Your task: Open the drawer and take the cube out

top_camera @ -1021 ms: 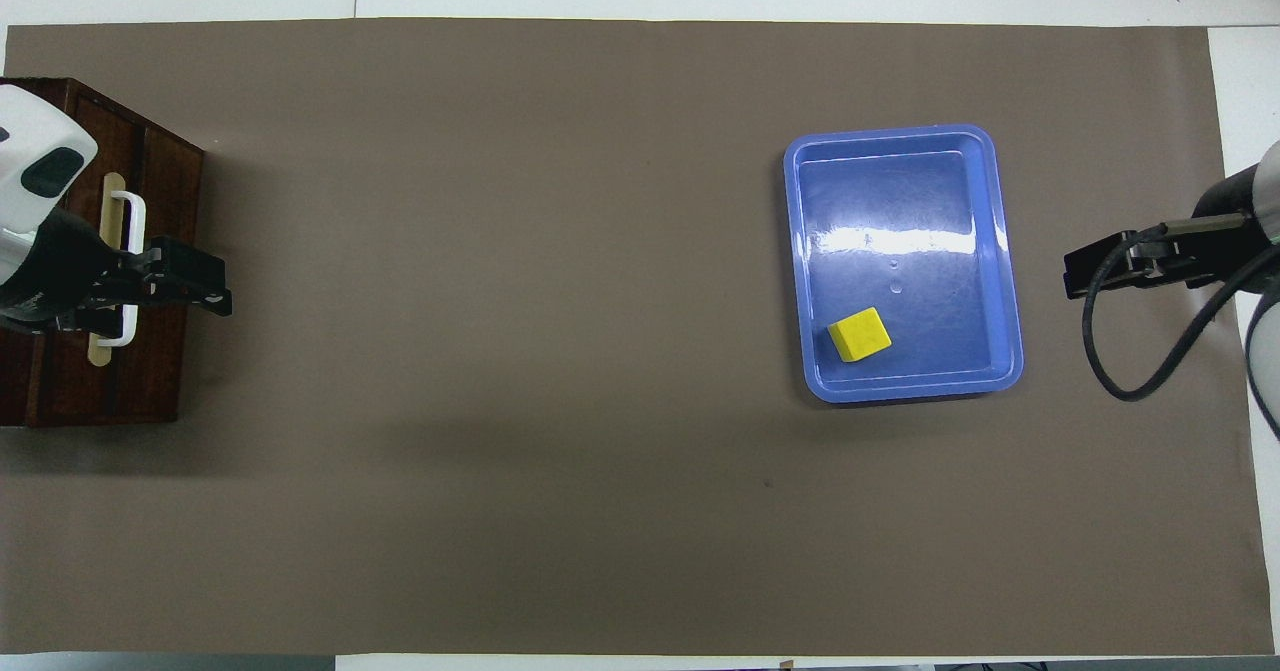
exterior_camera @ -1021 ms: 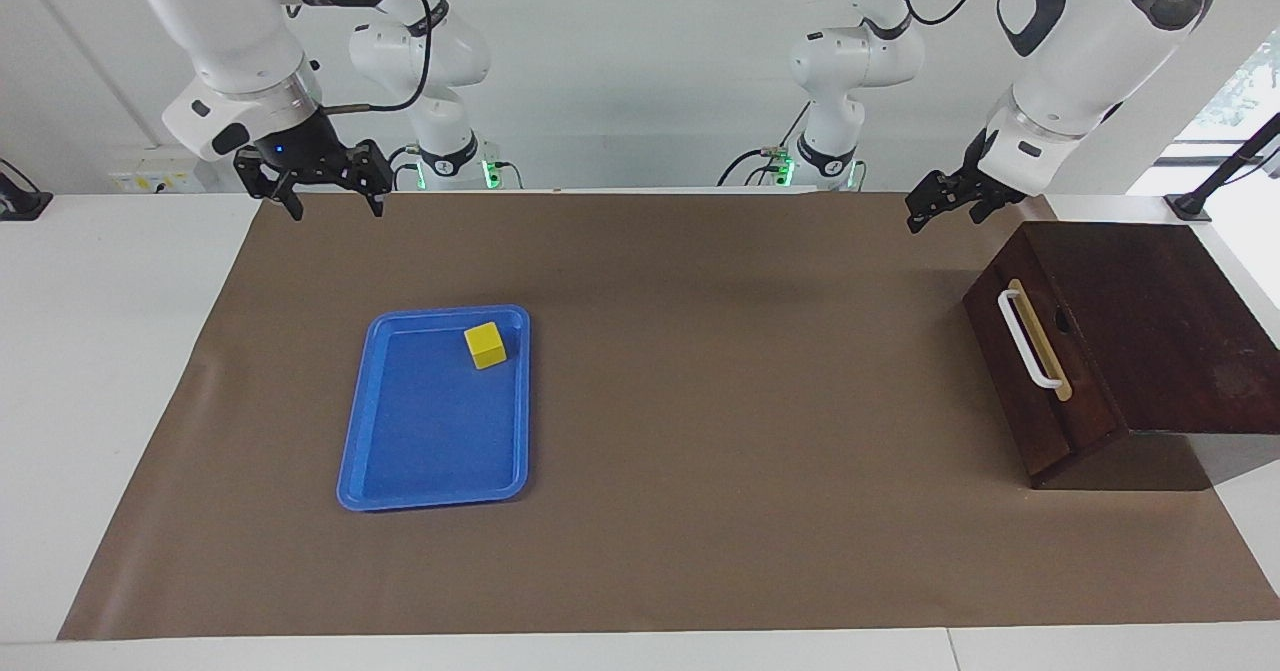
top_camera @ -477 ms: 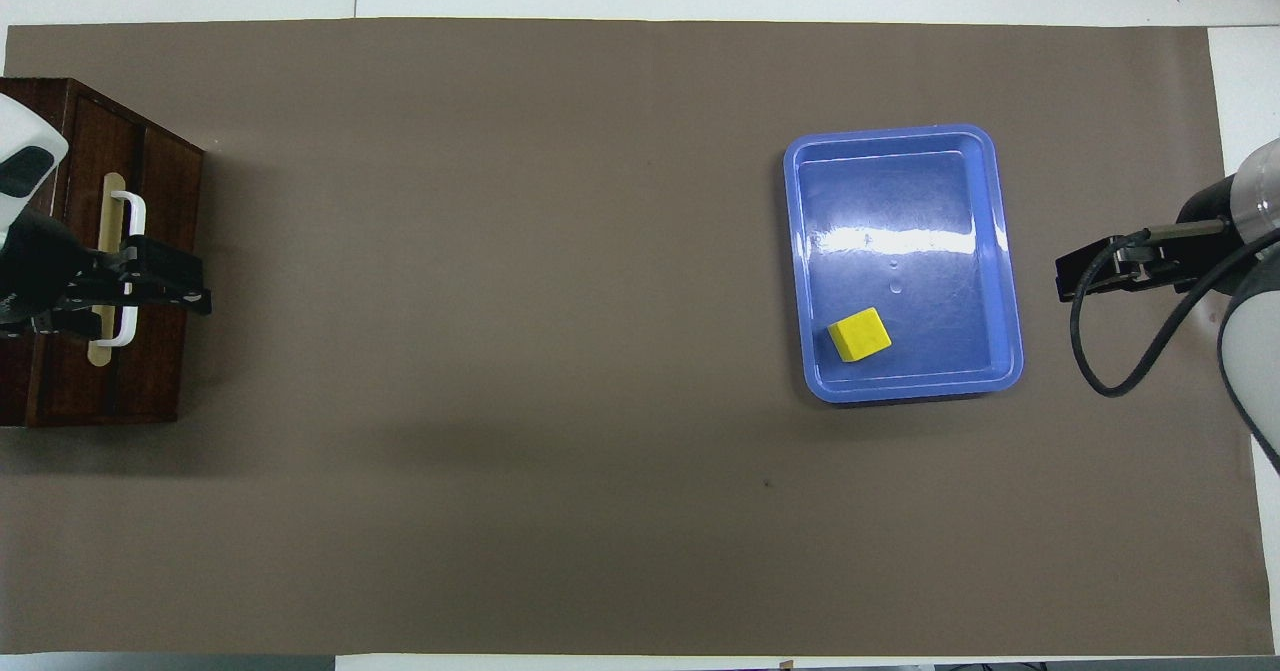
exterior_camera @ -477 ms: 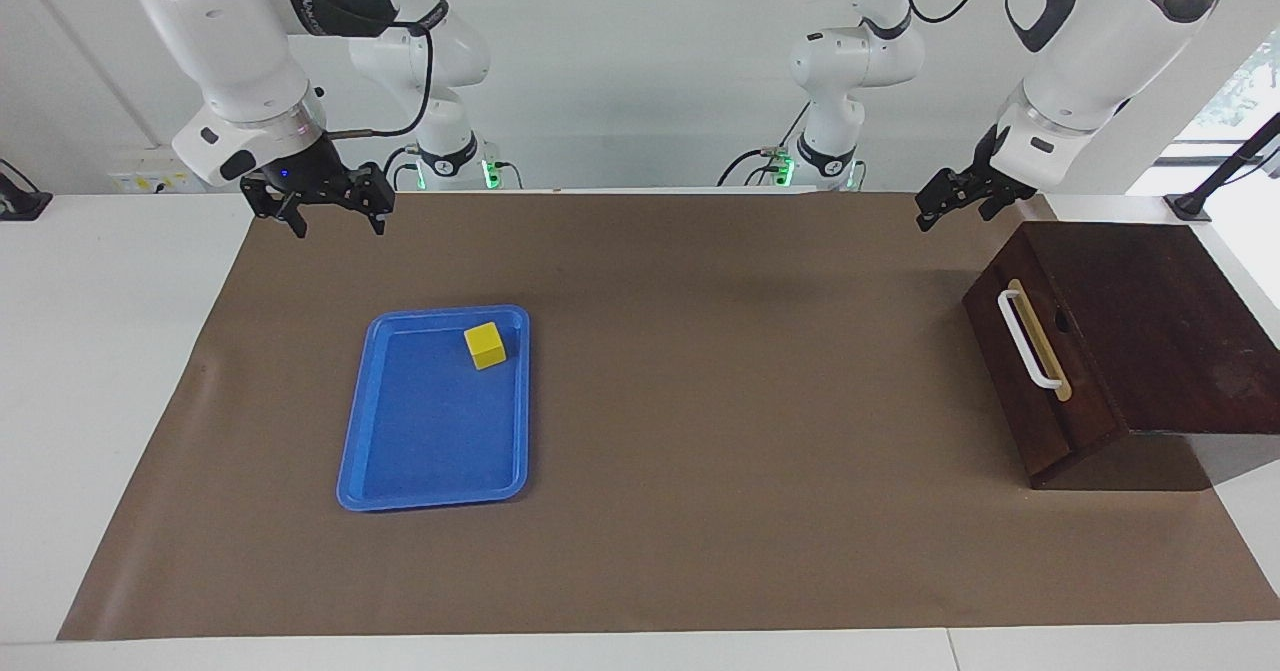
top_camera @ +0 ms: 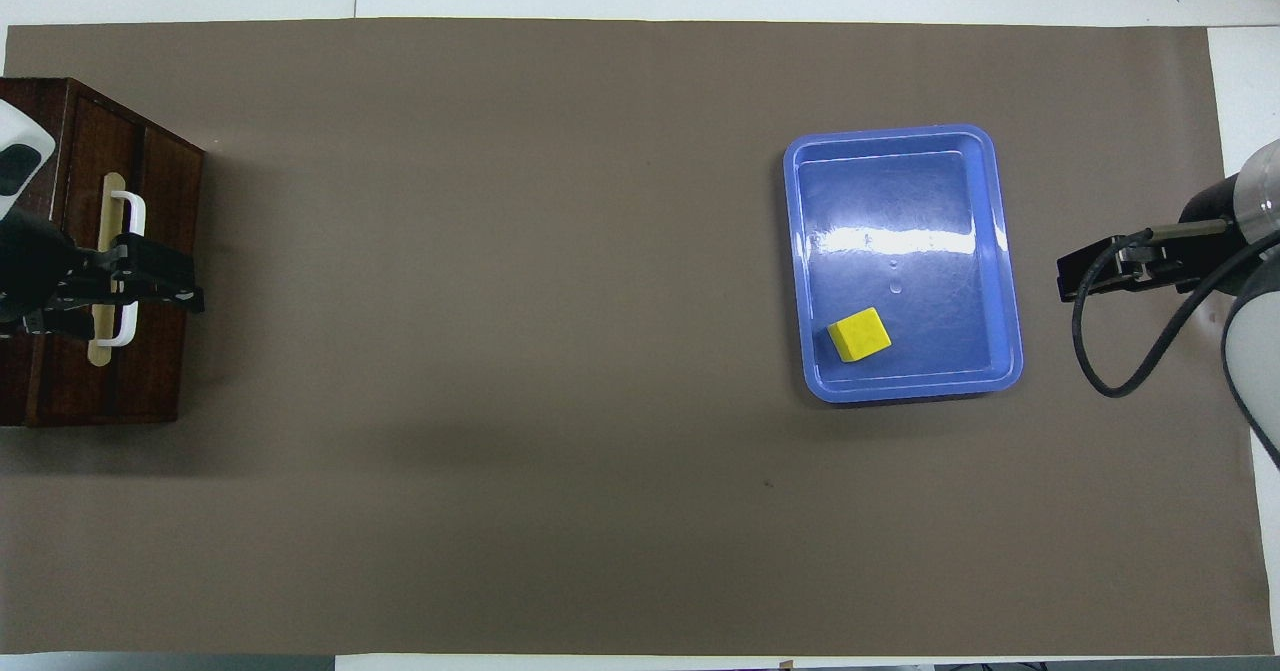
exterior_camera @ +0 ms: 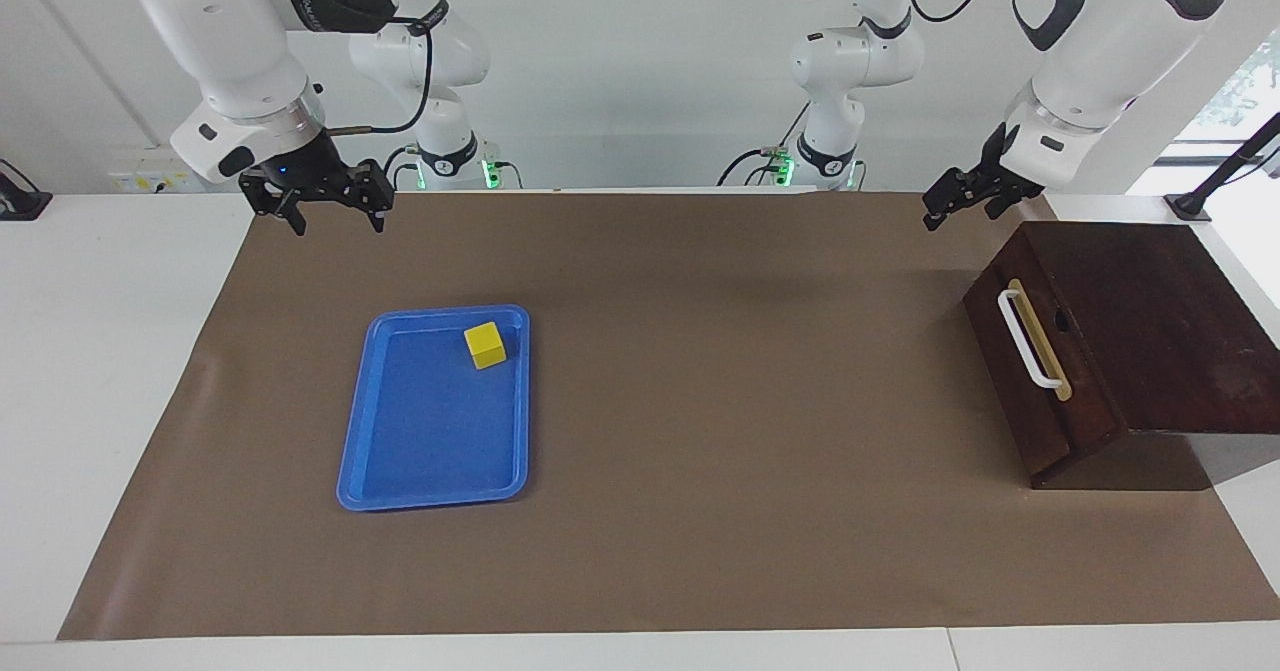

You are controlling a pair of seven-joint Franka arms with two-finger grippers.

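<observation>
Drawer (exterior_camera: 1085,381) sits shut at the left arm's end of the table, at mid-height on the edge of the facing frame. Its dark front is flush with the cabinet and the white handle (exterior_camera: 1030,343) is free, with nothing on it. No pale interior shows. The cube (exterior_camera: 485,345) is not in the drawer. It lies in the blue tray (exterior_camera: 432,501), in the tray's corner nearest the robots, around the middle of the frame toward the right arm's end. It is bright yellow, sharp-edged and solid-looking, sits flat, and is turned a little against the tray's walls. It is small beside the tray and looks an easy pinch. The left gripper (exterior_camera: 957,213) hangs in the air near the top of the facing frame, over the mat (exterior_camera: 740,401) by the cabinet's robot-side corner. Its fingers are parted and it holds nothing. From overhead it covers the handle, but the facing view shows it well above and touching nothing. The right gripper (exterior_camera: 337,219) is in the upper corner at the other end, over the mat's edge, spread wide and empty. Judgement: the cube is out and the drawer is closed, so the task looks complete, with both arms standing off. The next move calls for little, at most parking the arms. If the cube had to be moved again, that would mean a straight descent by the right gripper, keeping clear of the tray wall.
</observation>
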